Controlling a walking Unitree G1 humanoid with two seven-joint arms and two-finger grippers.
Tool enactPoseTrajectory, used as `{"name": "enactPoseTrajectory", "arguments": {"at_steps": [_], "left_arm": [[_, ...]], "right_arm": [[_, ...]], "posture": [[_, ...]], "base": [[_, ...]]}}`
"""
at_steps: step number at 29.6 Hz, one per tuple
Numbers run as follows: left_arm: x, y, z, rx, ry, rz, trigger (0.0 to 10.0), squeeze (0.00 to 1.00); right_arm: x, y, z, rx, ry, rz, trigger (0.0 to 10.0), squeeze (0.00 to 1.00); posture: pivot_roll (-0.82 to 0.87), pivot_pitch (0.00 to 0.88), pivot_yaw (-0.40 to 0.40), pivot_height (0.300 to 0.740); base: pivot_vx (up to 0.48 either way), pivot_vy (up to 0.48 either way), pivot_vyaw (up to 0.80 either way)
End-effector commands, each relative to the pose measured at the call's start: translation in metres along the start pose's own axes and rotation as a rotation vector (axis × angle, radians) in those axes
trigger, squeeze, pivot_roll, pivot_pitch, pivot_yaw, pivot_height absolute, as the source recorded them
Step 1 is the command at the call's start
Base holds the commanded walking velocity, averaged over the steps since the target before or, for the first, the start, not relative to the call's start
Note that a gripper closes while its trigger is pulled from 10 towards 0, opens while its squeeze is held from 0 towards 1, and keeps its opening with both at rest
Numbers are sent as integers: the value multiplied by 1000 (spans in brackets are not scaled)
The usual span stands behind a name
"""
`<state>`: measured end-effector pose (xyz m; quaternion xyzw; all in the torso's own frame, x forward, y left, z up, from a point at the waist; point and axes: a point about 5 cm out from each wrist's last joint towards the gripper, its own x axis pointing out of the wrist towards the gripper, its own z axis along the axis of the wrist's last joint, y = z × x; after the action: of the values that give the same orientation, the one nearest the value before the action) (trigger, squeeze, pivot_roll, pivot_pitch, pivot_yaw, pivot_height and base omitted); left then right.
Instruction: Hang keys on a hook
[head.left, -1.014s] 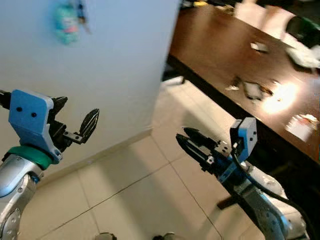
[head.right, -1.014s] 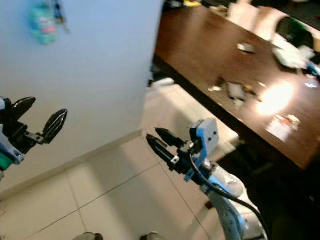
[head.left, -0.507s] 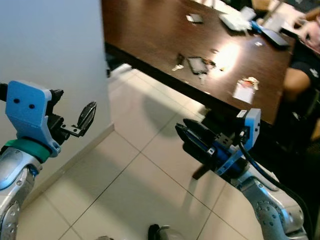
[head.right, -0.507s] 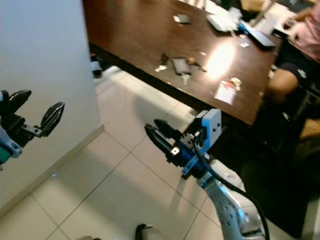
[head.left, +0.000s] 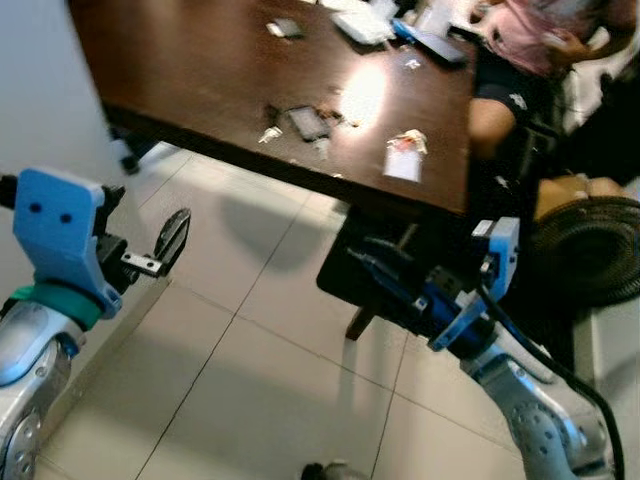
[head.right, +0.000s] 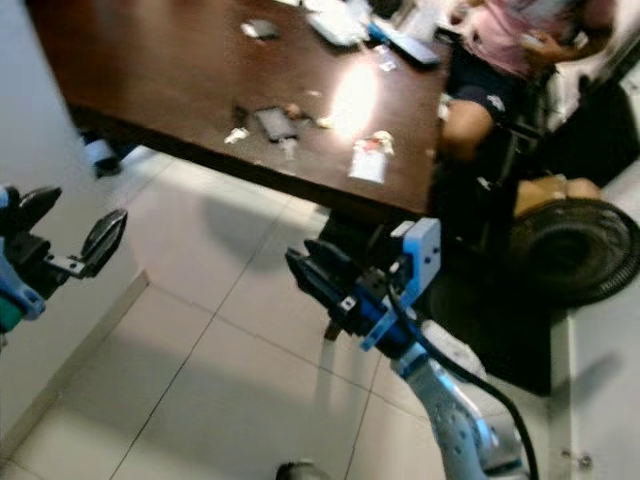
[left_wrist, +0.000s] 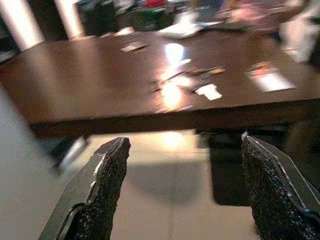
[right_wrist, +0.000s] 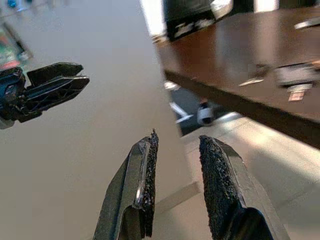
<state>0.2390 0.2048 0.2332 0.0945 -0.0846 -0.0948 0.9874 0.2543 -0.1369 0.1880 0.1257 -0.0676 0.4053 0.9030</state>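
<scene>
My left gripper is held up at the left beside the white wall, open and empty; its wrist view looks between the wide-apart fingers at the table. My right gripper points left over the tiled floor, below the table's near edge. Its fingers stand a narrow gap apart with nothing between them. On the dark wooden table small key-like metal bits lie beside a dark flat item; I cannot tell whether they are keys.
A person sits at the table's far right end. A black floor fan stands at the right. A white card and other small items lie on the table. Pale floor tiles spread below both grippers.
The camera has swung right: the teal item hanging on the white wall has left the picture, while the table end, the person and the fan came in. Both grippers have turned with the camera.
</scene>
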Motion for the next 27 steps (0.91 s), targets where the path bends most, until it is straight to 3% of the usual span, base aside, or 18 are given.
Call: {"name": "enactPoseTrajectory", "arguments": {"at_steps": [1, 6, 13, 27], "left_arm": [[-2, -2, 0, 12, -3, -10, 10000, 0], [-3, -2, 0, 25, -14, -5, 10000, 0], [-1, -3, -1, 46, -23, -8, 10000, 0], [-1, -3, -2, 56, -26, -14, 10000, 0]], "right_arm": [[-2, 0, 0, 4, 6, 0, 10000, 0], [0, 0, 0, 10, 0, 12, 10000, 0], [1, 1, -2, -39, 20, 18, 10000, 0], [5, 2, -5, -80, 21, 6, 10000, 0]], "posture": [[115, 36, -6, 740], [117, 29, -10, 740], [112, 21, -7, 740], [115, 20, -4, 740]], "base": [[0, 0, -800], [0, 0, -800], [392, 0, -760], [462, 0, 0]]}}
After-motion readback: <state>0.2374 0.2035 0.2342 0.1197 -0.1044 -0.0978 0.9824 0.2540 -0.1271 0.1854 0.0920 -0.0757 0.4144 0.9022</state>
